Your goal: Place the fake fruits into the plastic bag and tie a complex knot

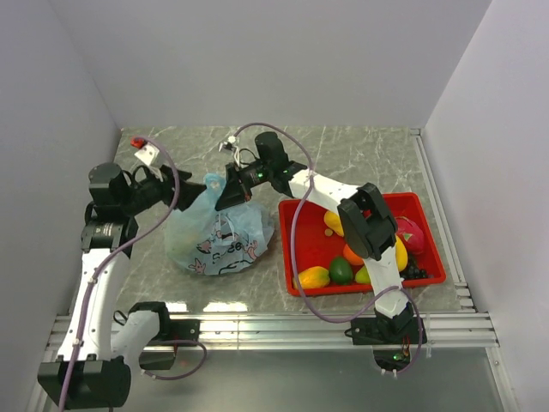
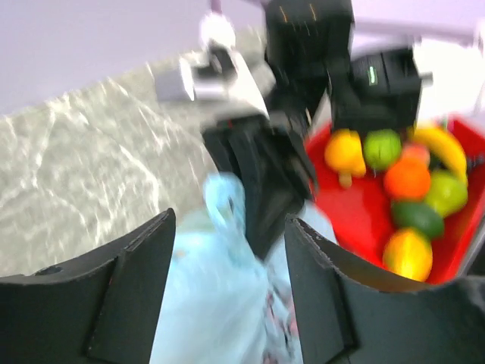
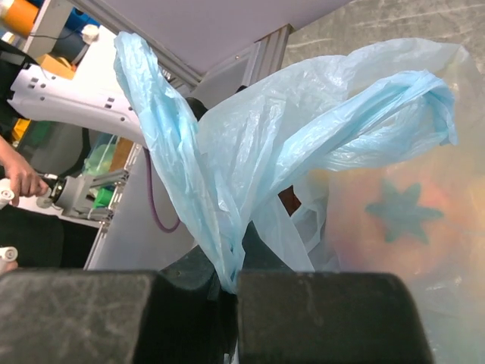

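The thin translucent light-blue plastic bag (image 1: 219, 240) sits on the grey marbled table (image 1: 360, 154). At the bag's 12 o'clock, the right pincer (image 3: 231, 292) is clamped on its twisted handle (image 3: 182, 174). At 10 o'clock the left pincer (image 2: 227, 227) gapes wide, facing the bag. At 3 o'clock, glossy plastic fruits (image 1: 343, 270) lie in the red rectangular tray (image 1: 429, 249).

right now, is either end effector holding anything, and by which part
The right end effector pinches the plastic bag by a bunched handle strip. The left end effector is open and holds nothing.
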